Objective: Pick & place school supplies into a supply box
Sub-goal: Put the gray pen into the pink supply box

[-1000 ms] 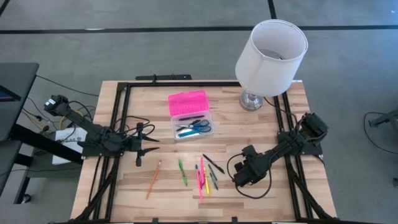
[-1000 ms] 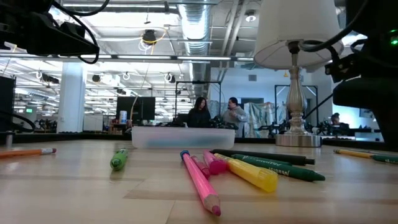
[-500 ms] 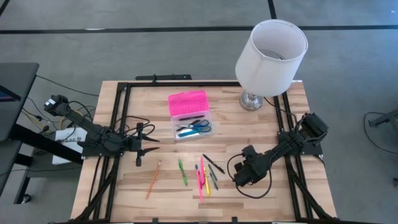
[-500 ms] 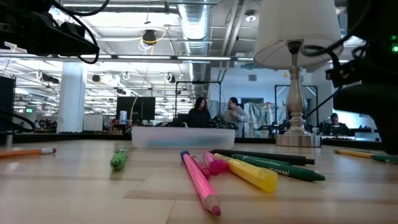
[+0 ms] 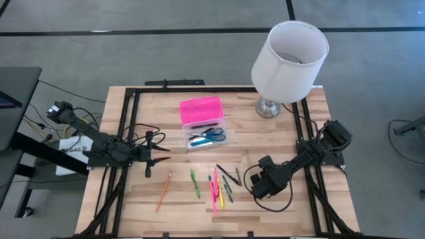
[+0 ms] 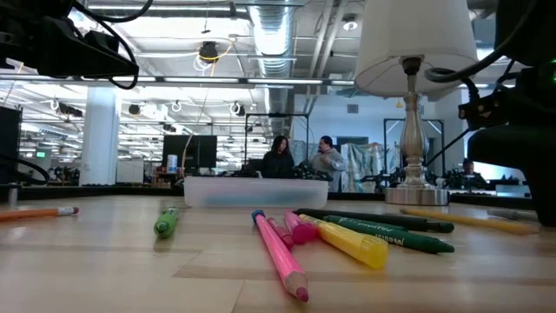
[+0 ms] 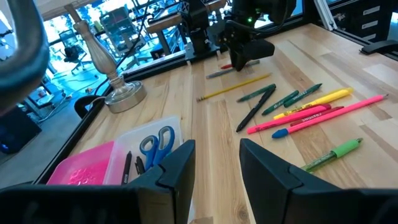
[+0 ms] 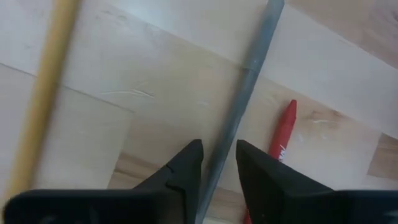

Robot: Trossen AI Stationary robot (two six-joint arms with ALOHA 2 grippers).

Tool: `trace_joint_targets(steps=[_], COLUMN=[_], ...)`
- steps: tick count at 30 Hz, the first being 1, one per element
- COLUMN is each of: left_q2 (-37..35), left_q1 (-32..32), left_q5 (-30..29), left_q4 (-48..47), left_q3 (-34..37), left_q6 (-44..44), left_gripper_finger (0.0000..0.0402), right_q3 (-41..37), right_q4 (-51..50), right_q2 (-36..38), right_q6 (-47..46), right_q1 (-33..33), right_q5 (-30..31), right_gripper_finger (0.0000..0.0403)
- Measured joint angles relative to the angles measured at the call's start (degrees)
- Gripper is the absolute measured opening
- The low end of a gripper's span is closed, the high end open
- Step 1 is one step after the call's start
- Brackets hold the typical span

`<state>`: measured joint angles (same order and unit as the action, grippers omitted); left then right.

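Observation:
Several pens, markers and pencils (image 5: 219,186) lie loose on the table's near middle, an orange pencil (image 5: 164,189) and a green marker (image 5: 194,182) to their left. The supply box's clear base (image 5: 206,137) holds blue-handled scissors (image 7: 155,142); its pink lid (image 5: 200,109) lies open behind it. My right gripper (image 8: 219,155) points down at the right of the pile, closing on a grey pencil (image 8: 245,93). A yellow pencil (image 8: 40,106) and a red crayon (image 8: 283,134) lie beside it. My left gripper (image 7: 216,165) hovers open at the table's left. My right gripper has the grey pencil's shaft (image 8: 217,163) between its two fingers. The fingers come from above, pointing steeply down, and stand across the pencil. The pencil lies flat on the table; the gripper hides the part behind the fingers.
A lamp with a white shade (image 5: 289,60) stands at the far right corner, its metal foot (image 5: 268,107) on the table. Black frame rails (image 5: 126,133) run along the table's sides. People stand in the room beyond the table (image 6: 300,156).
The yellow pencil has slid along the table toward the other pens and now lies clear of my right gripper in the low view. A grey pencil shows beside the pile in the high view where none showed before.

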<state>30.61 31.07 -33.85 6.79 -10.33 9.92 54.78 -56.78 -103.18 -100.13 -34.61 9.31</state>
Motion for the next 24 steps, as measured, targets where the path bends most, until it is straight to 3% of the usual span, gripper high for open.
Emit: trace_joint_targets(steps=[9,24], left_q2=[0.0,0.0], left_q1=[0.0,0.0], left_q5=[0.0,0.0], left_q4=[0.0,-0.01], left_q3=[0.0,0.0], left_q6=[0.01,0.06], left_gripper_finger=[0.0122,0.0122], right_q3=[-0.07,-0.16], right_q4=[1.46,3.57], right_q2=[-0.09,-0.03], right_q6=[3.73,7.63], right_q1=[0.0,-0.13], right_q5=[-0.32,-3.47], right_gripper_finger=[0.001,0.0015])
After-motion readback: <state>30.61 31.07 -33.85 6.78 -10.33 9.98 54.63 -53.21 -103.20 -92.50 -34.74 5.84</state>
